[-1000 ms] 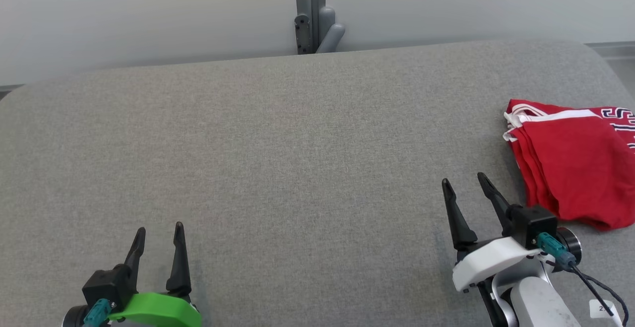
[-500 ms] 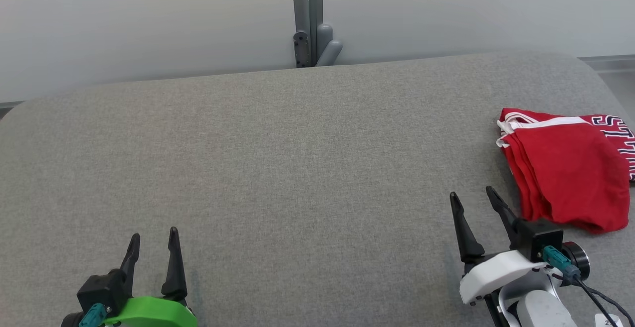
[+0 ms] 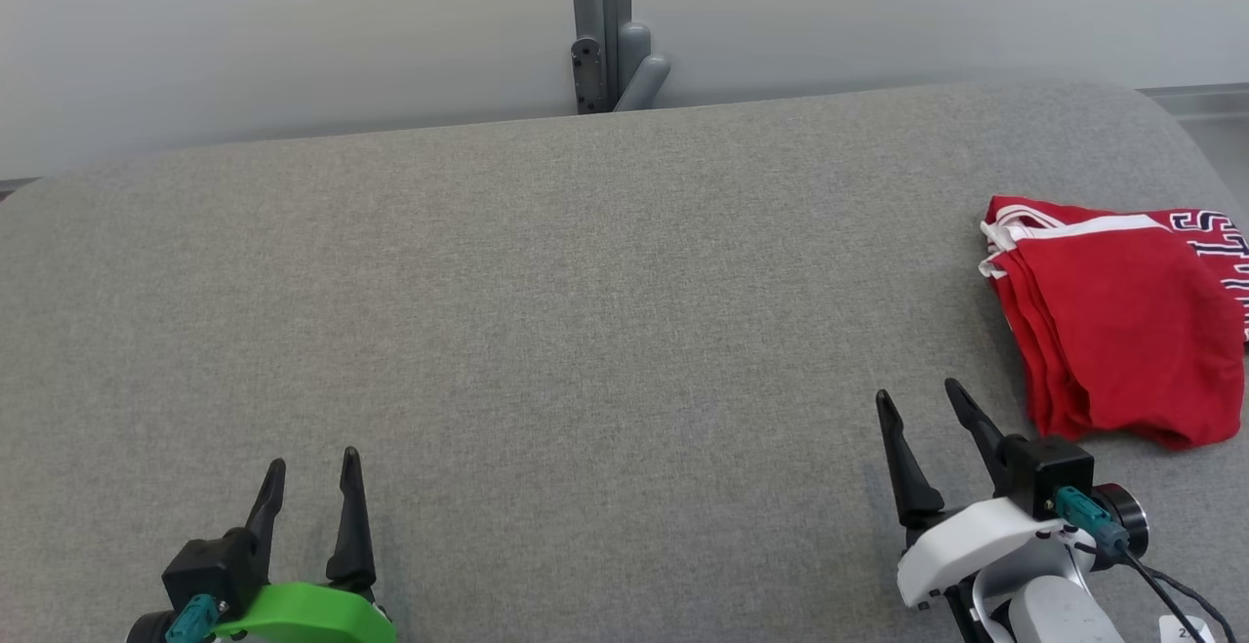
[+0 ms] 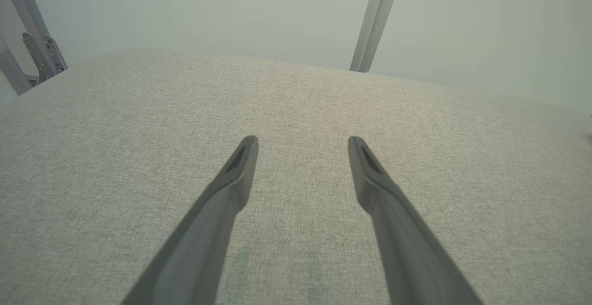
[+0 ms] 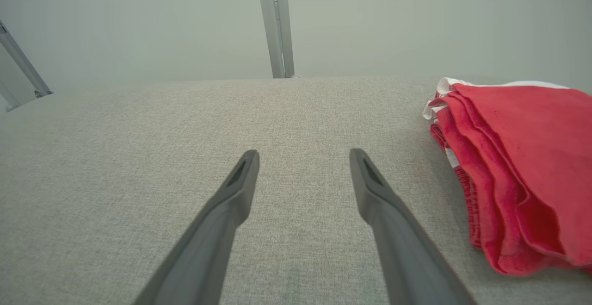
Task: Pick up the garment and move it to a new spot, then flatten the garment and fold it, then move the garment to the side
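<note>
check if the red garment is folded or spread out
Folded. The red garment lies as a compact bundle near the right end of the grey surface, with stacked layer edges showing along one side.

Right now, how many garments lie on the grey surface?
1: the red garment, folded at the grey surface's right end, cut off by the head view's edge; its layers might hide another.
</note>
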{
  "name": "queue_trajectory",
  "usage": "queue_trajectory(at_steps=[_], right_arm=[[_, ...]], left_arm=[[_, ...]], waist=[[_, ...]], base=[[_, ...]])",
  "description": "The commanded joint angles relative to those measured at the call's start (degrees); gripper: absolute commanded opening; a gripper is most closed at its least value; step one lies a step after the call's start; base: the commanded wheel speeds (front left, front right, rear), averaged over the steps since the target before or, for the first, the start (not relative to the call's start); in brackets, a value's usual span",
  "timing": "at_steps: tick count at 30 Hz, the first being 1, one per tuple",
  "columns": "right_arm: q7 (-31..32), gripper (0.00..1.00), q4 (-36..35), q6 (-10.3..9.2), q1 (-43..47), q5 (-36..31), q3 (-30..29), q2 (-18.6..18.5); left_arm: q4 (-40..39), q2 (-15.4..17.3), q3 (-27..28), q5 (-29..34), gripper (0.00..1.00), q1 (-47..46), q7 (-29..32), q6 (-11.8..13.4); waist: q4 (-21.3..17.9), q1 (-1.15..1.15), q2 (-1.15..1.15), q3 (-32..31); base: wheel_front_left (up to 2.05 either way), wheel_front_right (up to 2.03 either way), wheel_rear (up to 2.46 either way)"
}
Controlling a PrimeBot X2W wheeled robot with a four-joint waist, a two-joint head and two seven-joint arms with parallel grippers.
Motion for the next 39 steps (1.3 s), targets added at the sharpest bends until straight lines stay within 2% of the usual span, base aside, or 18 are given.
queue_trajectory(at_steps=[1,20,21,23,39], right_arm=[[-0.12,1.0,0.2,-0.06,-0.68,0.19,0.07,-0.17],[-0.12,1.0,0.58,-0.07,-1.03,0.94,0.53,-0.19],[0.0,0.0,0.66,0.0,-0.69,0.68,0.48,0.05],[0.07,0.0,1.89,0.02,0.16,0.81,0.5,0.15],[4.64,0.0,-0.09,0.01,0.14,18.8,-1.8,0.1]], left_arm=[[-0.19,0.14,0.12,0.22,1.0,-0.6,0.01,0.43],[-0.25,0.17,-0.17,-0.91,1.0,-0.52,0.02,-0.32],[-0.27,-0.04,-0.27,-0.72,0.0,-0.14,0.01,-0.16],[1.28,-0.27,-0.35,-0.83,0.0,0.31,0.09,-0.15],[-0.32,-0.19,1.14,-17.1,0.0,-0.84,4.65,-0.58]], waist=[[-0.05,0.0,0.39,0.2],[-1.38,0.0,0.39,0.48],[-1.38,0.0,0.0,0.49],[-1.38,0.0,0.0,0.48],[-0.99,0.0,0.05,0.11]], base=[[0.0,0.0,0.0],[0.0,0.0,0.0],[0.0,0.0,0.0],[0.0,0.0,0.0],[0.0,0.0,0.0]])
